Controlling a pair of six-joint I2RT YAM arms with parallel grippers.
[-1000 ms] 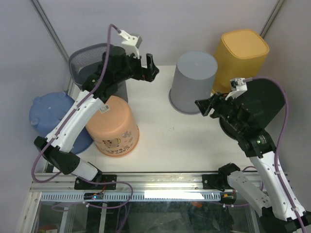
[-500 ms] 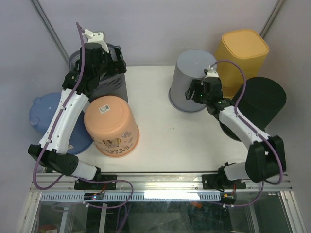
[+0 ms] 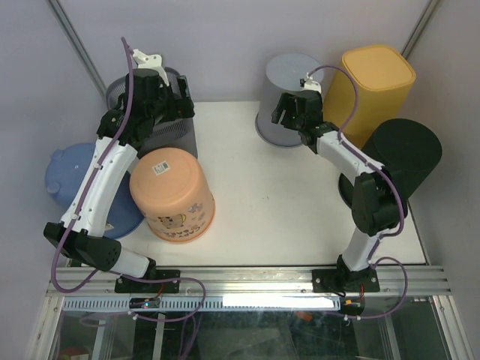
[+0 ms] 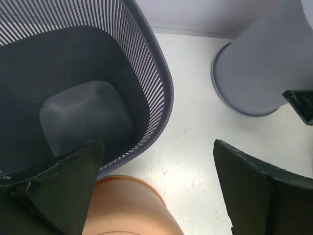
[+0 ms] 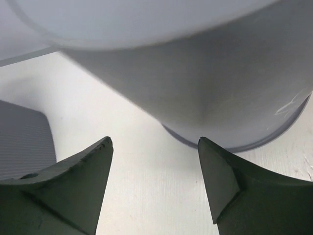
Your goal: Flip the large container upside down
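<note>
A grey bin (image 3: 289,86) stands mouth-down at the back middle of the table; it also shows in the right wrist view (image 5: 195,63) and the left wrist view (image 4: 264,68). My right gripper (image 3: 291,114) is open right against its near wall, holding nothing; in the right wrist view (image 5: 154,147) only bare table lies between the fingers. A dark mesh bin (image 3: 146,101) stands mouth-up at the back left, its inside showing in the left wrist view (image 4: 73,93). My left gripper (image 3: 178,103) is open and empty over its right rim (image 4: 156,196).
A peach bin (image 3: 172,195) lies mouth-down at front left, just below the left gripper (image 4: 127,205). A yellow bin (image 3: 375,79) and a black bin (image 3: 401,157) stand on the table's right side. A blue container (image 3: 75,176) sits on the table's left side.
My right arm stretched forward and left to the grey bin, which now sits farther back. My left gripper swung left from mid-table to over the mesh bin's rim.
</note>
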